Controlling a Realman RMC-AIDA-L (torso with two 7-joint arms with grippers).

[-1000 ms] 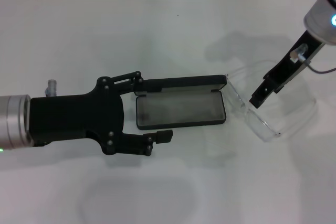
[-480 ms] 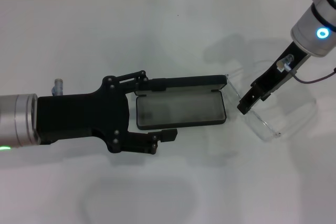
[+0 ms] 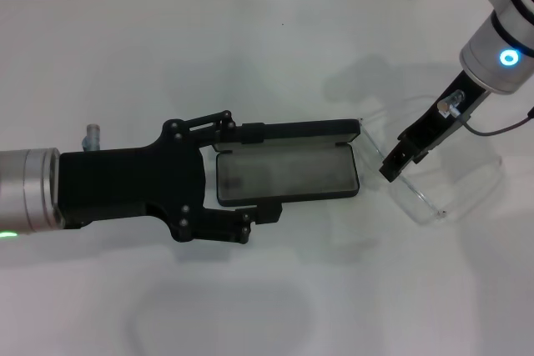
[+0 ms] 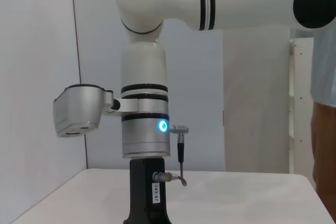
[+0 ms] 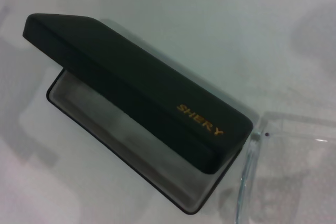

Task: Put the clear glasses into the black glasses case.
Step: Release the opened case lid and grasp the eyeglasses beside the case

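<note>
The left gripper (image 3: 250, 174) is spread wide in the air, well above the near end of the case (image 3: 288, 174). The case stands open, its grey lining bare, so nothing is packed yet.

Just past the case's far end lie the glasses (image 3: 430, 168) on the table (image 3: 267, 47). The right gripper (image 3: 397, 162) has its tip down on them; whether its fingers are closed I cannot tell. Lifting and placing the glasses is all left to do.

The half-raised lid may hinder entry.
</note>
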